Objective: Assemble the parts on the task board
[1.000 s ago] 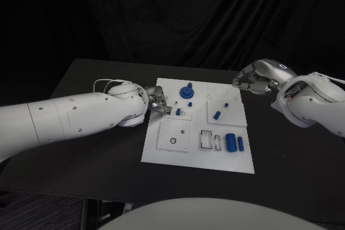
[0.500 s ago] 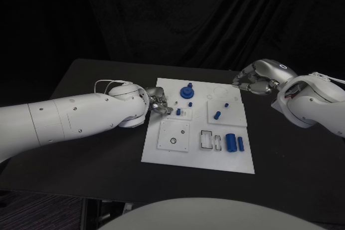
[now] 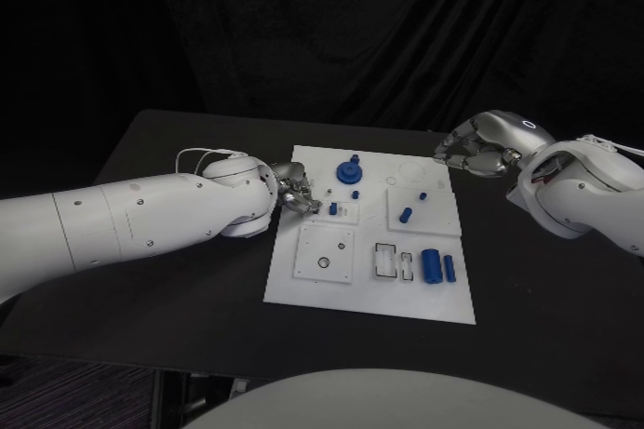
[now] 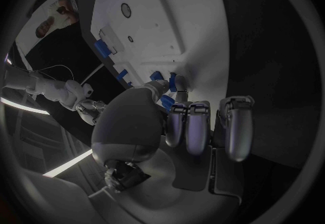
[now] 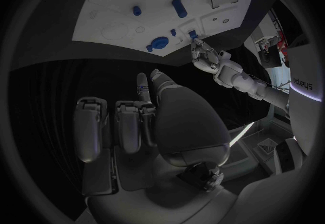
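Observation:
The white task board [image 3: 352,289] lies mid-table. On it are a blue round part with a peg [image 3: 350,173], small blue pieces [image 3: 333,208], blue pegs on a raised block [image 3: 406,215] and a blue cylinder [image 3: 431,264] near the right edge. My left hand [image 3: 295,198] sits at the board's left edge with its fingers [image 4: 193,126] curled and its thumb tip among the small blue pieces [image 4: 174,81]; whether it pinches one is hidden. My right hand [image 3: 473,154] hovers off the board's far right corner, its fingers [image 5: 125,121] curled in with nothing seen in them.
A raised white square with a ring [image 3: 327,254] and two slots [image 3: 386,260] lie on the board's near half. Bare black table [image 3: 175,299] stretches on both sides of the board. A black curtain hangs behind.

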Tool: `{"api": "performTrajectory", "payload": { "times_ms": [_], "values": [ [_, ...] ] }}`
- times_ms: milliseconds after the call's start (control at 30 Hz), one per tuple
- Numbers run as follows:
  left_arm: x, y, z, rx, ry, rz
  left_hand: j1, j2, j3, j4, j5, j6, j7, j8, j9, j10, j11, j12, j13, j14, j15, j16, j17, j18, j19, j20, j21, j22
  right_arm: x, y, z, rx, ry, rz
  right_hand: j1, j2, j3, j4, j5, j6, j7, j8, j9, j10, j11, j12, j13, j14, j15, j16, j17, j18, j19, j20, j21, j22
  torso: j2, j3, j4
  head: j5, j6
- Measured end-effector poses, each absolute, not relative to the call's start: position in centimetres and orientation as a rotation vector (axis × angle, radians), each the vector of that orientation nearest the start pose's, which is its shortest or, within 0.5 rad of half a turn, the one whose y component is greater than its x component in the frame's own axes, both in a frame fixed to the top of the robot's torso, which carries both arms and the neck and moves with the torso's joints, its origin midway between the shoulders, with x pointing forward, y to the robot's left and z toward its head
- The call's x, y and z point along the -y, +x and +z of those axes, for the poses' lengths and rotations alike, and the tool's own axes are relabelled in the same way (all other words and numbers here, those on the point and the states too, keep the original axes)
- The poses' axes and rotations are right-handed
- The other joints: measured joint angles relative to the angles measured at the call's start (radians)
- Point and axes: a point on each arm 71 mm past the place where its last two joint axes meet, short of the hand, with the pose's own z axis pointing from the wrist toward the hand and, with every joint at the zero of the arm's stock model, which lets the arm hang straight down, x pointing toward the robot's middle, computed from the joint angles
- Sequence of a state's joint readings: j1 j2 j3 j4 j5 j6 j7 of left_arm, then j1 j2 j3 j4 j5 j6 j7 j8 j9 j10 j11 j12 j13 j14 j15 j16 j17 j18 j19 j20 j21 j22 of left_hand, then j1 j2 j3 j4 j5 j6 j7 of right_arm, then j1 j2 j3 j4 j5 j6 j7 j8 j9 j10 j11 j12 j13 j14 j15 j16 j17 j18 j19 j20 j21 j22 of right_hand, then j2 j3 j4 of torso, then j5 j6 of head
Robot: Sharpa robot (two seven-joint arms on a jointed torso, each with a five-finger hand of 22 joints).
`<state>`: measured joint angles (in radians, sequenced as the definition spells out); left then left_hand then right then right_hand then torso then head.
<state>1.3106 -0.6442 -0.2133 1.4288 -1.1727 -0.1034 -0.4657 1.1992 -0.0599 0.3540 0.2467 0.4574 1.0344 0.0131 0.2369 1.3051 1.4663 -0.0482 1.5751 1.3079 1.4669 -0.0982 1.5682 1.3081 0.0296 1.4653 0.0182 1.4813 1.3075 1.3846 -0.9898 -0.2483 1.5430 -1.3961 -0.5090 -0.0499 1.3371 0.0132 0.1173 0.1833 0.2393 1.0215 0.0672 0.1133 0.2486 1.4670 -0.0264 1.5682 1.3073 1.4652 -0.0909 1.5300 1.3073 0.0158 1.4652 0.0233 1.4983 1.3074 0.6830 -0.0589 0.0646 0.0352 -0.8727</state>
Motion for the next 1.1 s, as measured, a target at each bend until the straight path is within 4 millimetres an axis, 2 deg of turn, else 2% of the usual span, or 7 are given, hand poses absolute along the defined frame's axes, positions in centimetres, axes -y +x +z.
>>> {"api": "performTrajectory", "payload": {
  "times_ms": [100,167,300,400,667,867,1100],
  "values": [
    [-14.98,49.56,-22.27,-2.11,-0.035,-0.416,-0.007,-0.006,0.0,0.0,-0.011,0.0,0.0,-0.001,0.0,0.0,0.0,0.0,0.0,0.0,0.0,0.0,0.0,0.0,0.0,0.0,0.0,0.0,27.3,48.32,-15.63,-1.515,-0.114,0.531,0.0,0.0,0.0,0.0,0.0,0.0,0.0,0.0,0.0,0.0,0.0,0.0,0.0,0.0,0.0,0.0,0.0,0.0,0.0,0.0,0.0,0.0,0.0,0.0,0.0,0.001,0.0],
    [-14.98,49.55,-22.29,-2.111,-0.035,-0.416,-0.03,-0.001,0.003,0.002,-0.074,0.002,0.002,-0.001,0.0,0.0,0.0,0.0,0.0,0.0,0.0,0.0,0.0,0.0,0.0,0.0,0.0,0.0,27.27,48.32,-15.64,-1.515,-0.114,0.532,0.0,0.0,0.0,0.0,0.0,0.0,0.0,0.0,0.0,0.0,0.0,0.0,0.0,0.0,0.0,0.0,0.0,0.0,0.0,0.0,0.0,0.0,0.0,0.0,0.0,0.002,0.0],
    [-14.97,49.51,-22.41,-2.115,-0.034,-0.415,-0.112,0.011,-0.055,0.038,-0.239,0.013,0.009,-0.004,-0.004,0.0,0.0,0.0,0.0,0.0,0.0,0.0,0.0,0.0,0.0,0.0,-0.004,0.0,27.27,48.32,-15.65,-1.516,-0.114,0.532,0.0,0.0,0.0,0.0,0.0,0.0,0.0,0.0,0.0,-0.003,0.003,0.0,0.0,0.0,0.0,0.0,0.0,0.0,0.0,0.0,0.0,0.0,0.0,-0.0001,0.0,0.001,0.0],
    [-14.97,49.53,-22.43,-2.116,-0.033,-0.414,-0.158,0.02,-0.095,0.041,-0.296,0.015,0.01,-0.013,-0.013,0.0,0.0,0.0,0.0,0.0,0.0,0.0,0.0,0.0,0.0,0.0,-0.004,0.0,27.27,48.32,-15.66,-1.517,-0.114,0.532,0.0,0.0,0.0,0.0,0.0,0.0,0.0,0.0,0.0,-0.004,0.004,0.0,0.0,0.0,0.0,0.0,0.0,0.0,0.0,0.0,0.0,0.0,0.0,-0.0001,0.0002,0.0,0.0],
    [-14.94,49.57,-22.46,-2.119,-0.028,-0.415,-0.191,0.033,-0.154,0.043,-0.349,0.015,0.01,-0.038,-0.044,0.0,0.0,0.0,0.0,0.0,0.0,0.0,0.0,0.0,0.0,0.0,-0.008,0.0,27.23,48.33,-15.67,-1.518,-0.115,0.532,0.0,0.0,0.0,0.0,0.0,0.0,0.0,0.0,0.0,-0.004,0.004,0.0,0.0,0.0,0.0,0.0,0.0,0.0,0.0,0.0,0.0,0.0,0.0,-0.0001,0.0003,0.003,0.0],
    [-14.98,49.64,-22.48,-2.12,-0.028,-0.414,-0.211,0.046,-0.18,0.044,-0.368,0.017,0.012,-0.045,-0.058,-0.001,0.001,0.0,0.0,-0.001,0.001,0.0,0.0,0.0,0.0,0.0,-0.008,0.0,27.22,48.33,-15.68,-1.518,-0.115,0.532,0.0,0.0,0.0,0.0,0.0,0.0,0.0,0.0,0.0,-0.004,0.004,0.0,0.0,0.0,0.0,0.0,0.0,0.0,0.0,0.0,0.0,0.0,0.0,-0.0001,0.0001,0.004,0.0],
    [-15.02,49.7,-22.51,-2.119,-0.028,-0.416,-0.276,0.096,-0.22,0.048,-0.357,0.022,0.017,-0.05,-0.071,-0.001,0.006,0.0,0.0,-0.004,0.004,0.0,0.0,0.0,0.0,0.0,-0.008,0.0,27.27,48.33,-15.68,-1.519,-0.115,0.531,0.0,0.0,0.0,0.0,0.0,0.0,0.0,0.0,0.0,-0.004,0.004,0.0,0.0,0.0,0.0,0.0,0.0,0.0,0.0,0.0,0.0,0.001,0.0,0.0,0.0001,0.003,0.0]
  ]
}}
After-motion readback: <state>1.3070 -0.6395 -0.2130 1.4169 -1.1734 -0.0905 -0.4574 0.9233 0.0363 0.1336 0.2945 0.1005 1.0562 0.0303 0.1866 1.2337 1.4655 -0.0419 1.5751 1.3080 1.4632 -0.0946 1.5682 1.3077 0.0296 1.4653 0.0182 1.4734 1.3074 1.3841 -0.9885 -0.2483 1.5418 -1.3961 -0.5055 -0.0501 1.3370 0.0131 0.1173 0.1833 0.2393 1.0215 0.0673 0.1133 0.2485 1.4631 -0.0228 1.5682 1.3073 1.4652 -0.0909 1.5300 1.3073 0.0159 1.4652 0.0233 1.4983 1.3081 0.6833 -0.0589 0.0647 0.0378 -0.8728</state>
